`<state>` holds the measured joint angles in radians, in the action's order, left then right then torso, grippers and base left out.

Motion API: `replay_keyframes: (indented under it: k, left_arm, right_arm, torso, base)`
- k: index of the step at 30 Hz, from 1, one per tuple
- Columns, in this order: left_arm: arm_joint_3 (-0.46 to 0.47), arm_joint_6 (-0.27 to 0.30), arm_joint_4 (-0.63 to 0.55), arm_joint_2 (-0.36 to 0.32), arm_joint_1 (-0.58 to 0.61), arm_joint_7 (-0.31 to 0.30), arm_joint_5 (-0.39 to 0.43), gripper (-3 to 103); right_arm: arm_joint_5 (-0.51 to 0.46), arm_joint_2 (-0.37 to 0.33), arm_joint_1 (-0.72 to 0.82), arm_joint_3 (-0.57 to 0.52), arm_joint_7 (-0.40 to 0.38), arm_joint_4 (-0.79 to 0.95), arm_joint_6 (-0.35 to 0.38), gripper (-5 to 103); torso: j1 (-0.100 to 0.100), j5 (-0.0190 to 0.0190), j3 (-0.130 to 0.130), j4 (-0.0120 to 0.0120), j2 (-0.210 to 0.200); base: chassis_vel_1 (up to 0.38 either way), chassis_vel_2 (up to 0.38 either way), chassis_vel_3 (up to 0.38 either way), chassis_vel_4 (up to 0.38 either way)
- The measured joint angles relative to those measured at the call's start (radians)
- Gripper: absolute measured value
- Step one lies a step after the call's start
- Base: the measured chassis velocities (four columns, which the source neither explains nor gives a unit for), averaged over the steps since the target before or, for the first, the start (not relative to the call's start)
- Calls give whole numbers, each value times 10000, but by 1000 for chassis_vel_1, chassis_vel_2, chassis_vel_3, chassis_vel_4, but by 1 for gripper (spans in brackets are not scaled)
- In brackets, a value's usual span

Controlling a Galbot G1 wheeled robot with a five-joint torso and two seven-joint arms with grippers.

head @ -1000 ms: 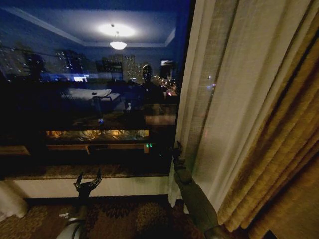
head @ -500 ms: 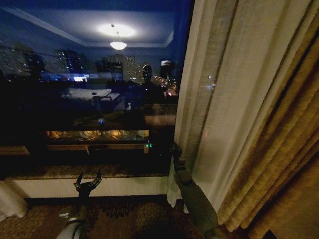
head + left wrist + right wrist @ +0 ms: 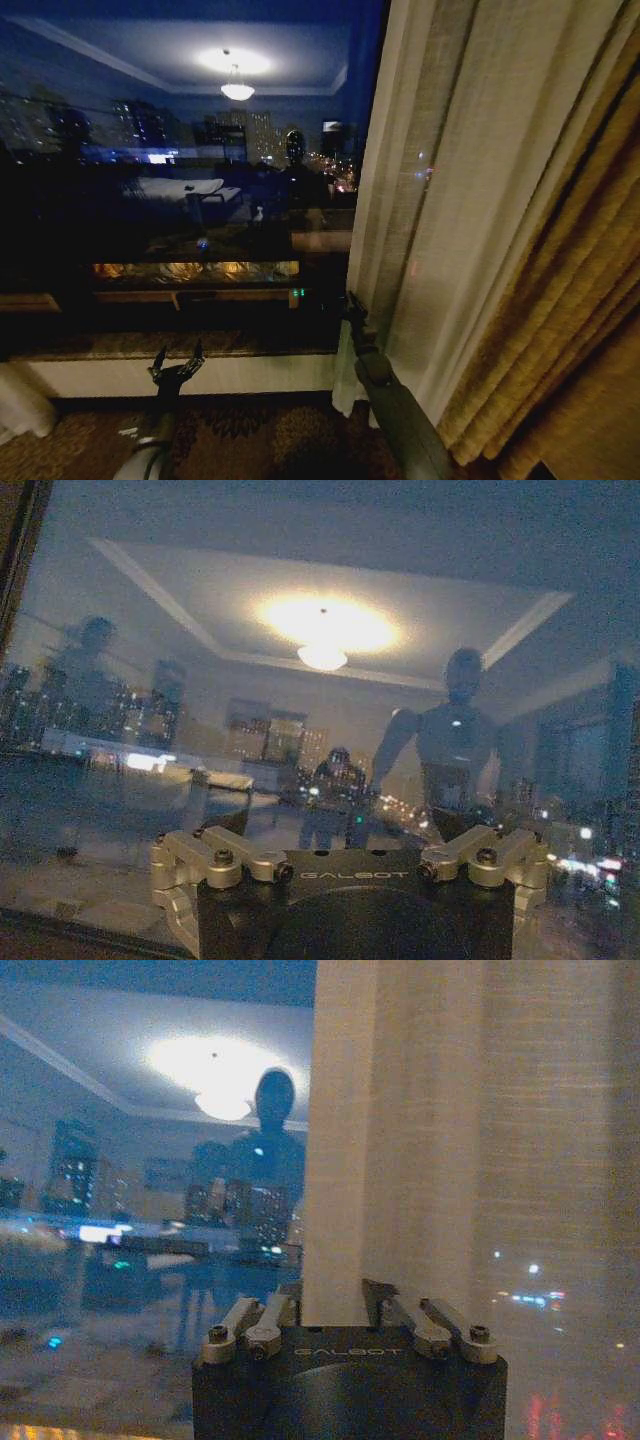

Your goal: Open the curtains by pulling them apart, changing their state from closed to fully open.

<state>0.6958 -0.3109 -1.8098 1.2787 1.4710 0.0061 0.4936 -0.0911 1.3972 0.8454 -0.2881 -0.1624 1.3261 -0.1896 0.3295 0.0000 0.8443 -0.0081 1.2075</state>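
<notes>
1. Holding the edge of the right sheer curtain (image 3: 420, 200), the right gripper (image 3: 352, 308) has its fingers pinched on the thin cloth, low down near the window sill (image 3: 150, 345).
2. From the right wrist, the curtain's edge (image 3: 340, 1160) runs down between the two fingers.
3. That curtain is bunched at the right of the window glass (image 3: 180, 200), next to the thick golden drape (image 3: 570, 300).
4. The cloth looks light, soft and floppy. It may slip out, so I think a firm pinch on the edge fold works best.
5. The left gripper (image 3: 176, 366) waits low by the sill, fingers spread apart, holding nothing.
</notes>
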Motion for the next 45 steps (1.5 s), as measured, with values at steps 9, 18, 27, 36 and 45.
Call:
replay_keyframes:
  k: [9,18,27,36,45]
  left_arm:
    - [0,-1,0,0,0,0,0,100]
    - [0,0,0,0,0,0,0,100]
    - [0,-1,0,0,0,0,0,100]
    - [0,0,0,0,0,0,0,100]
    - [0,0,0,0,0,0,0,100]
  right_arm:
    - [73,-146,-143,-132,-48,-225,67,66]
    - [56,345,-1347,114,-86,-1220,270,99]
    - [152,440,-1847,188,-183,-1837,272,100]
    - [-43,-358,-979,37,-224,-760,36,100]
    - [-475,-1052,238,-390,-333,82,-158,100]
  torso:
    - [0,0,0,0,0]
    - [0,-1,0,2,0]
    - [1,0,1,2,-1]
    - [0,1,0,1,0]
    - [0,1,0,0,0]
  base:
    - [0,0,0,0]
    - [0,0,0,0]
    - [0,0,0,0]
    - [0,0,0,0]
    - [0,0,0,0]
